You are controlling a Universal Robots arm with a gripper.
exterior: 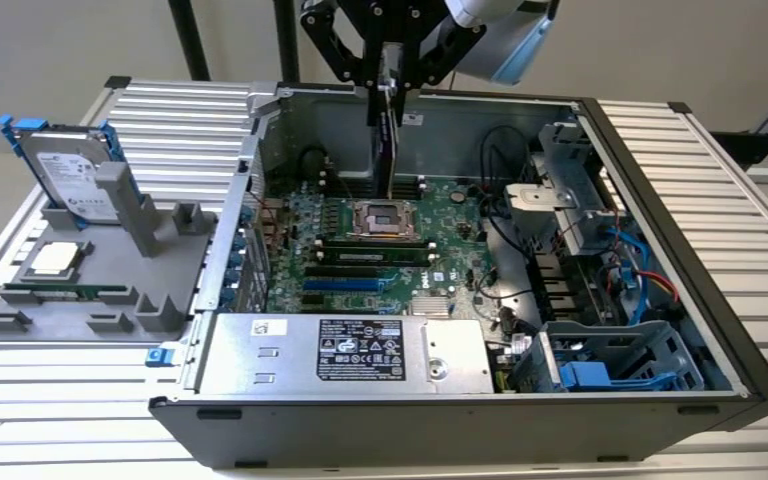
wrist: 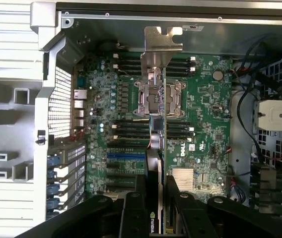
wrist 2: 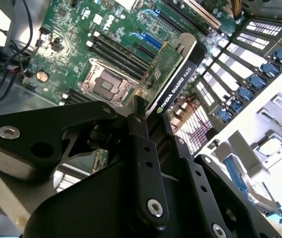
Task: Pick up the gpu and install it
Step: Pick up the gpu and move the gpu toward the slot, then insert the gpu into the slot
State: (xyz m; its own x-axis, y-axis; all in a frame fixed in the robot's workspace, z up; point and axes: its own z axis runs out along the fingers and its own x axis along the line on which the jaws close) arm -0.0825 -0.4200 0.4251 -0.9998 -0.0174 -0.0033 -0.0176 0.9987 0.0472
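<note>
Holder (exterior: 37, 335): a grey fixture on the table (exterior: 704, 150), at the exterior view's left, just beside the case.
Drive (exterior: 71, 175): silver with blue rails. It stands tilted in the holder's far corner.
Chip (exterior: 57, 258): a square processor lying flat on the holder, nearer the camera than the drive.
Memory stick (exterior: 64, 293): narrow and green, set on edge in a slot just in front of the chip.
Case (exterior: 424, 425): a computer tower lying on its side with the side panel off, so the inside faces up.
Power supply (exterior: 344, 350): a silver box along the case's near wall.
Board (exterior: 357, 265): green and flat on the case floor. An empty socket (exterior: 387, 218) sits near its middle and a blue slot (exterior: 344, 285) lies nearer the power supply.
Gripper (exterior: 387, 95): above the case's far wall. Its black fingers (wrist 2: 141, 148) are clamped on the gpu's upper end.
Gpu (exterior: 387, 150): hangs on end from the gripper, upright, over the board just behind the socket and apart from the slots. In the first wrist view it is edge-on (wrist: 156, 163), with the silver bracket (wrist: 162, 42) at the end far from the fingers.
Cage (exterior: 584, 375): a grey bay with a blue part, in the case's near corner at the exterior view's right.
</note>
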